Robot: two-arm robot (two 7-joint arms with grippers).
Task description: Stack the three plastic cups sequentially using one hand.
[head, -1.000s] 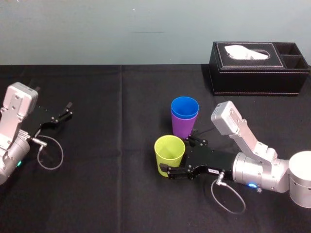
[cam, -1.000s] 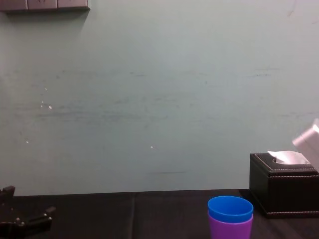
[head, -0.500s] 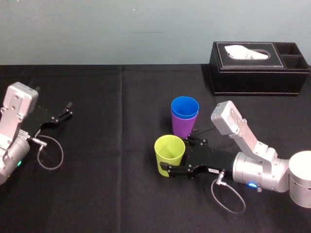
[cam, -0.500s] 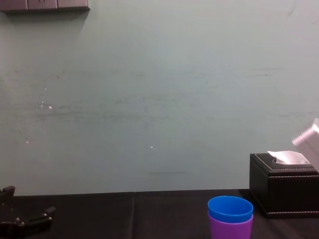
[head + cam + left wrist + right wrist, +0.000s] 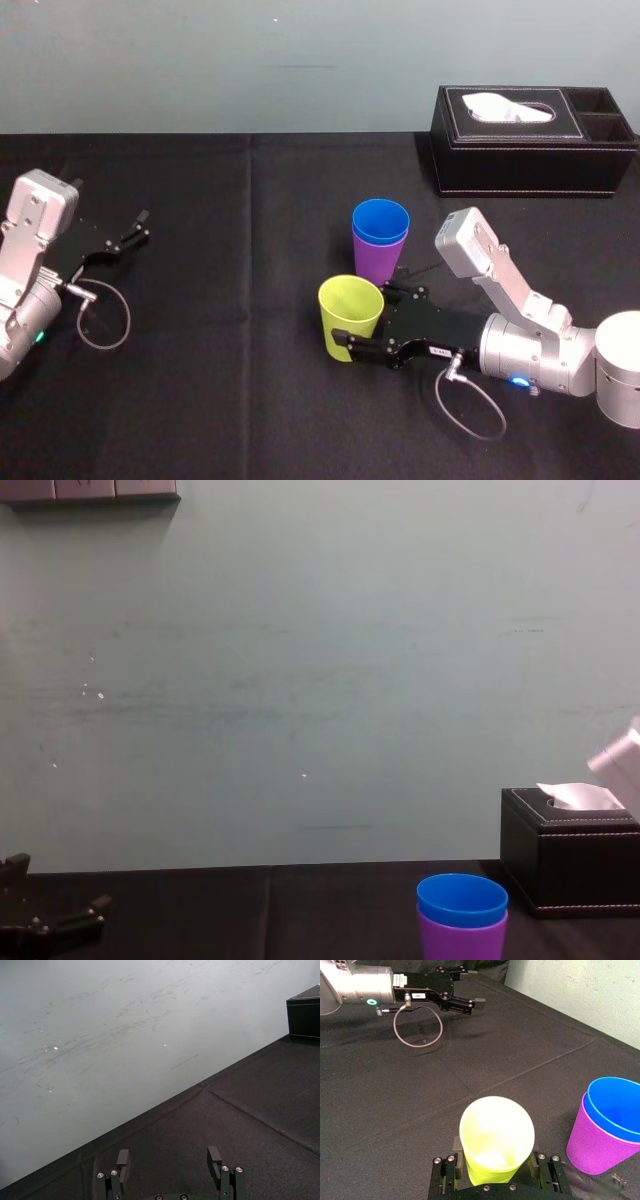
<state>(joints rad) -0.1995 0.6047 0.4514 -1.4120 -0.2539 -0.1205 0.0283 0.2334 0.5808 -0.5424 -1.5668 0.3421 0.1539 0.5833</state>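
The yellow-green cup (image 5: 350,315) (image 5: 496,1140) stands near the table's middle, tipped a little. My right gripper (image 5: 358,322) (image 5: 495,1160) is shut on it, a finger pressing each side of its lower half. Just behind it and to the right, the blue cup (image 5: 380,222) (image 5: 615,1105) (image 5: 462,898) sits nested in the purple cup (image 5: 376,262) (image 5: 592,1145) (image 5: 462,940). My left gripper (image 5: 135,228) (image 5: 167,1160) rests open at the far left with nothing between its fingers.
A black tissue box (image 5: 535,140) (image 5: 570,865) stands at the back right, behind the stacked pair. A black cloth (image 5: 220,380) covers the table. A cable loop (image 5: 105,320) hangs off the left arm.
The right gripper's fingers have closed in on the yellow-green cup, which has shifted and tipped slightly. The blue and purple pair and the left arm have not moved.
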